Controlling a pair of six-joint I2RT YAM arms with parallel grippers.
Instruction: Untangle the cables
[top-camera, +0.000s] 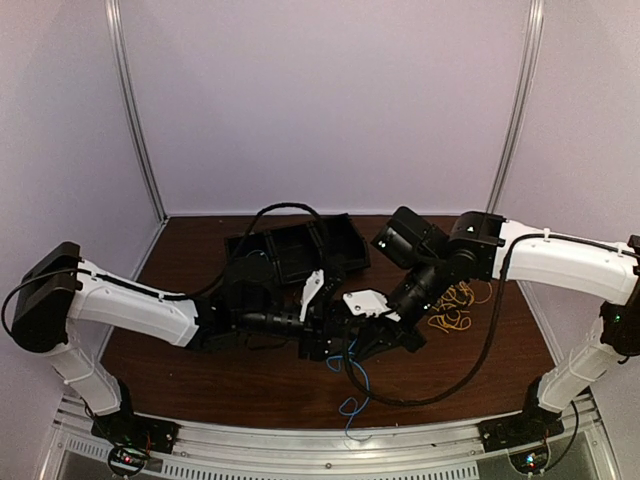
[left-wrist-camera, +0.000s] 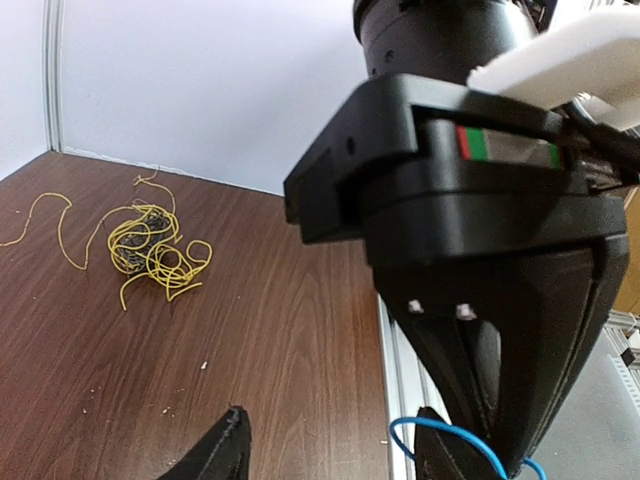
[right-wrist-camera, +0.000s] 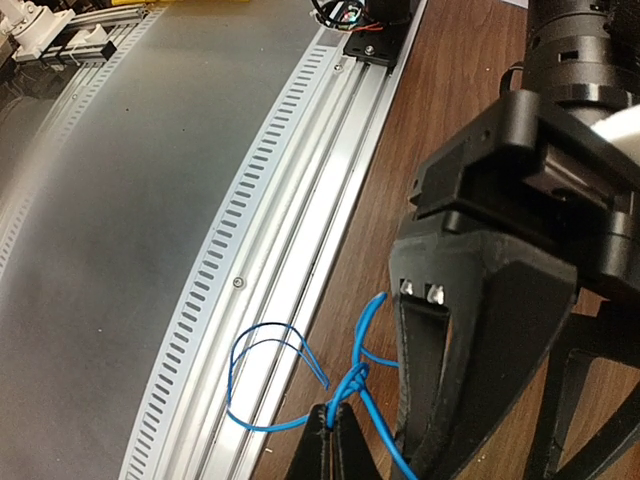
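Observation:
A blue cable loops over the table's near edge and the metal rail, and my right gripper is shut on it just under its knot. In the top view the blue cable hangs below both grippers, which meet at the table's middle. My left gripper is open; the blue cable runs past its right fingertip and its left fingertip is clear. Between its fingers mostly bare table shows. A yellow cable bundle with a darker grey strand in it lies apart, and shows at the right in the top view.
Black trays stand at the back of the brown table. A slotted metal rail runs along the near edge. The right gripper's body fills the space just ahead of the left wrist camera.

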